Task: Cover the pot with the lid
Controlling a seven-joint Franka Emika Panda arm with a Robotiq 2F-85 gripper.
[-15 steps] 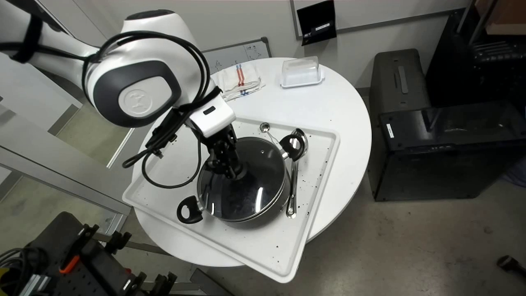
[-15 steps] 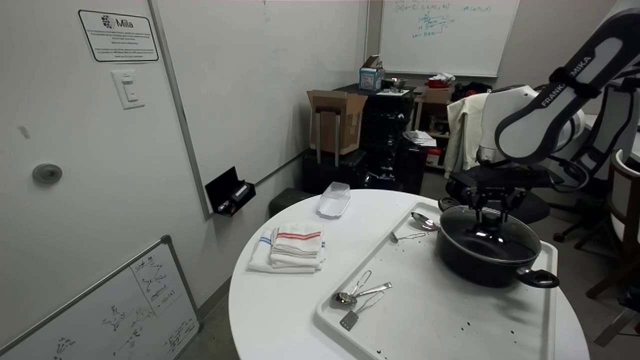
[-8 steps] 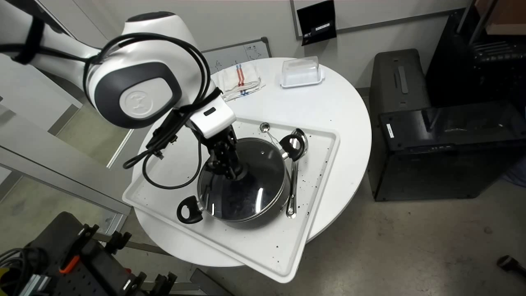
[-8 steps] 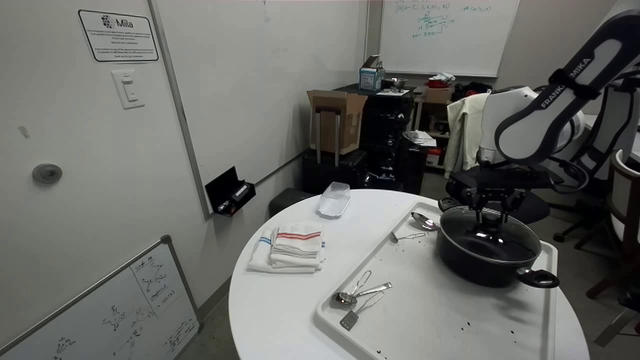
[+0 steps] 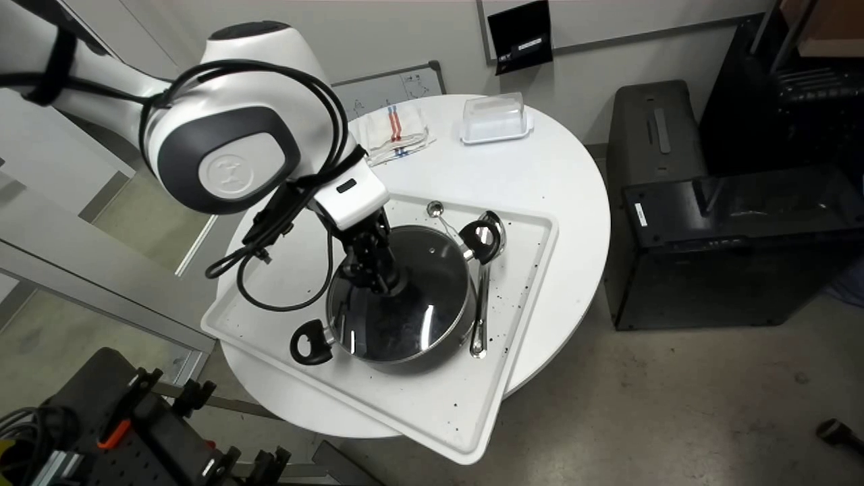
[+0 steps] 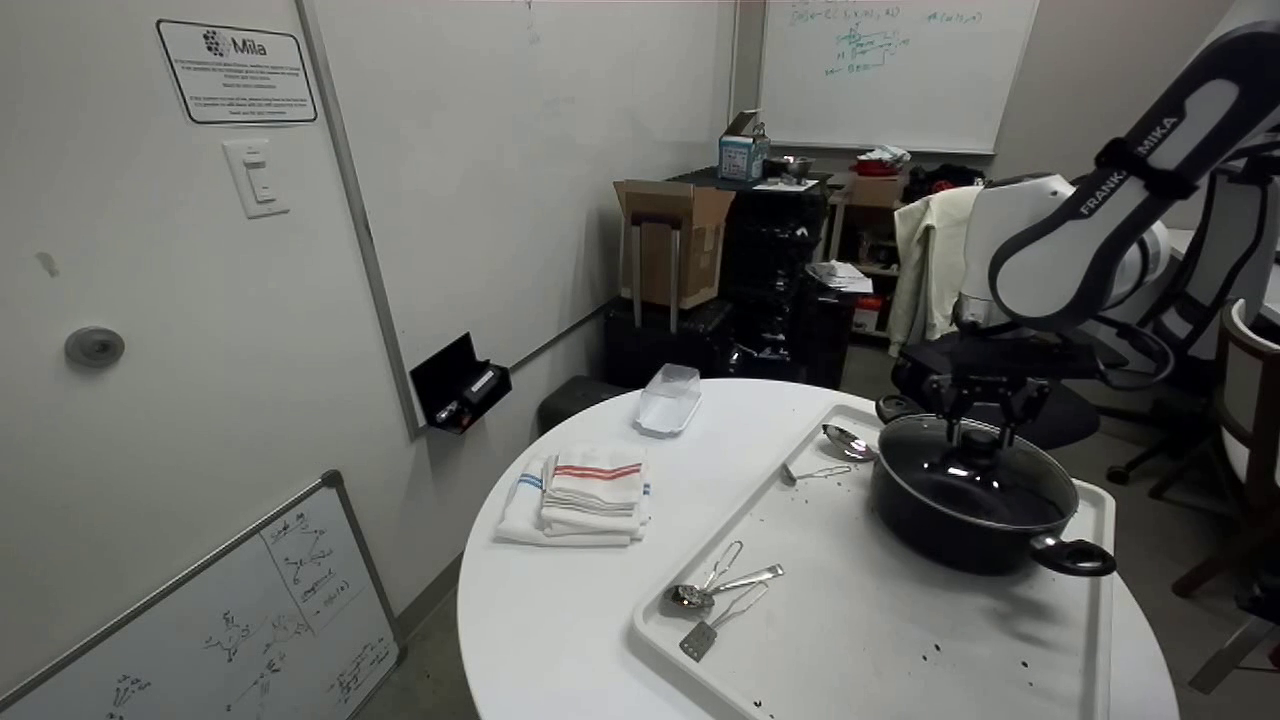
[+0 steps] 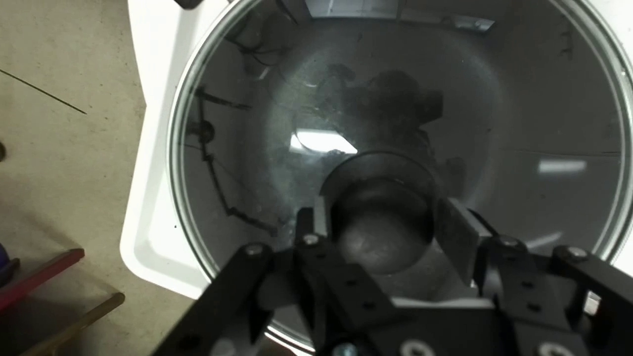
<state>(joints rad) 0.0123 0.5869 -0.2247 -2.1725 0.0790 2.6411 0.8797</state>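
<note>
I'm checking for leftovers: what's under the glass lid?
Under the glass lid is the pot, its dark interior dimly visible in the wrist view. No contents can be made out, but reflections, the knob and the gripper hide parts of it.

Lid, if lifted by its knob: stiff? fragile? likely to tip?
The lid is probably stiff and breakable: it looks like glass, throwing sharp reflections. It may tilt during a lift, since the small central knob would carry the whole wide disc. Slipping seems possible too, as the knob looks smooth and rounded.
</note>
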